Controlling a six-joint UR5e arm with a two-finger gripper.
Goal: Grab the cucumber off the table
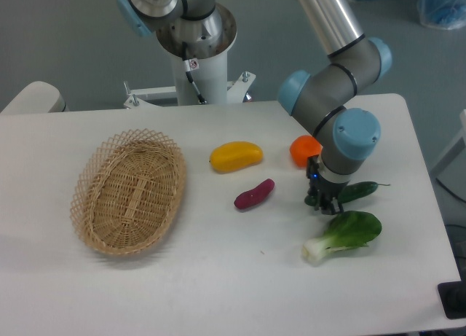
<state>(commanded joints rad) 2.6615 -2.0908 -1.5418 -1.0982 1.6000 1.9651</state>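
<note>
The dark green cucumber [362, 191] lies on the white table [218, 278] at the right, tilted with its thin stem end up and to the right. Its left end shows just left of my gripper [325, 203], which points down and stands shut on that end. Whether the cucumber has left the tabletop I cannot tell.
A leafy bok choy [346, 232] lies just below the gripper. An orange fruit [302, 149] sits right behind the wrist. A purple sweet potato [254, 194] and a yellow fruit [236, 156] are to the left, and a wicker basket [129, 190] stands further left.
</note>
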